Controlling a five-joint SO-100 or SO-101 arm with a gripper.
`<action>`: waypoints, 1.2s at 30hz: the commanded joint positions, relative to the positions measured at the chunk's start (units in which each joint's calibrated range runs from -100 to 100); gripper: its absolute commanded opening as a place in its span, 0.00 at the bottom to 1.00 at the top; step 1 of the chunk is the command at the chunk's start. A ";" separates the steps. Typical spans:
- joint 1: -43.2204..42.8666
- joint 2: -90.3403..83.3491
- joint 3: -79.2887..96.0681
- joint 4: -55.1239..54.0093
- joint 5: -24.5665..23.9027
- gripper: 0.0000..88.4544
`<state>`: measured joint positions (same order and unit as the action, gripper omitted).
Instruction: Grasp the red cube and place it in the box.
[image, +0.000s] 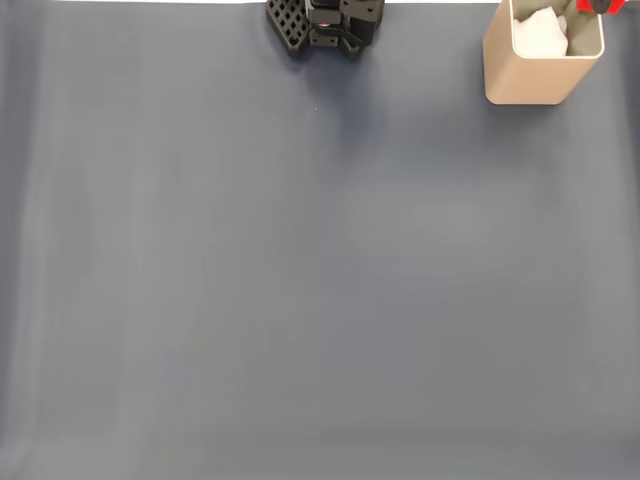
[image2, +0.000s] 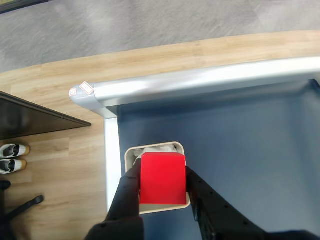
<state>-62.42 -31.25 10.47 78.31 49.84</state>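
In the wrist view the red cube is clamped between my two black fingers, held directly above the open top of the tan box, whose whitish inside shows behind the cube. My gripper is shut on the cube. In the fixed view the box stands at the far right corner of the grey-blue mat, with white material inside, and a sliver of red cube shows at the top edge above its right rim.
The arm's black base sits at the top middle of the mat. In the wrist view the table's metal edge runs close behind the box, with wooden floor, a dark cabinet and shoes beyond.
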 joint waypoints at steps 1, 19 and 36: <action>-0.59 -1.94 0.47 -0.71 -1.47 0.24; -0.80 -2.02 1.01 2.08 -1.42 0.41; -0.87 -2.02 0.83 1.58 -2.15 0.41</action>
<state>-63.17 -31.61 12.66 80.18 48.18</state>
